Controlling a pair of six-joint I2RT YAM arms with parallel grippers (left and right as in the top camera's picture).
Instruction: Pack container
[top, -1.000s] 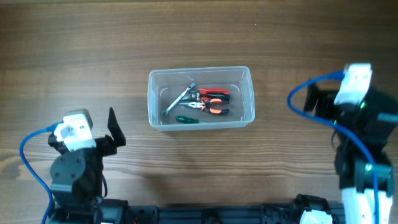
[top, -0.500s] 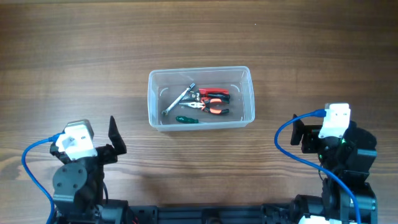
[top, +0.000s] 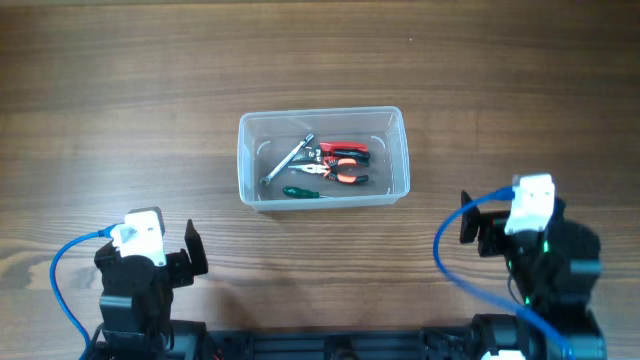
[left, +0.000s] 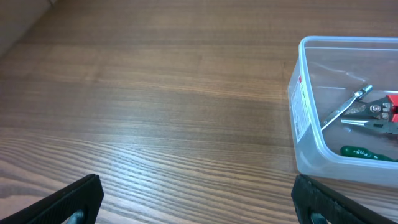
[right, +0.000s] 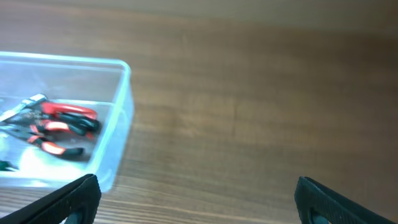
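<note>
The clear container (top: 246, 190) stands at the table's centre. It holds a silver wrench (top: 287, 160), red pliers (top: 345, 150), orange pliers (top: 340, 173) and a green screwdriver (top: 301, 192). It also shows in the left wrist view (left: 297, 118) and in the right wrist view (right: 121, 121). My left gripper (left: 199, 200) is open and empty at the front left, well short of the container. My right gripper (right: 200, 199) is open and empty at the front right, also apart from it.
The wooden table (top: 120, 100) spreads bare around the container. Blue cables loop beside each arm, one at the front left (top: 60, 270) and one at the front right (top: 445, 250).
Both arms have drawn back toward the table's front edge. The right arm came down from beside the container. The container and tools have not moved.
</note>
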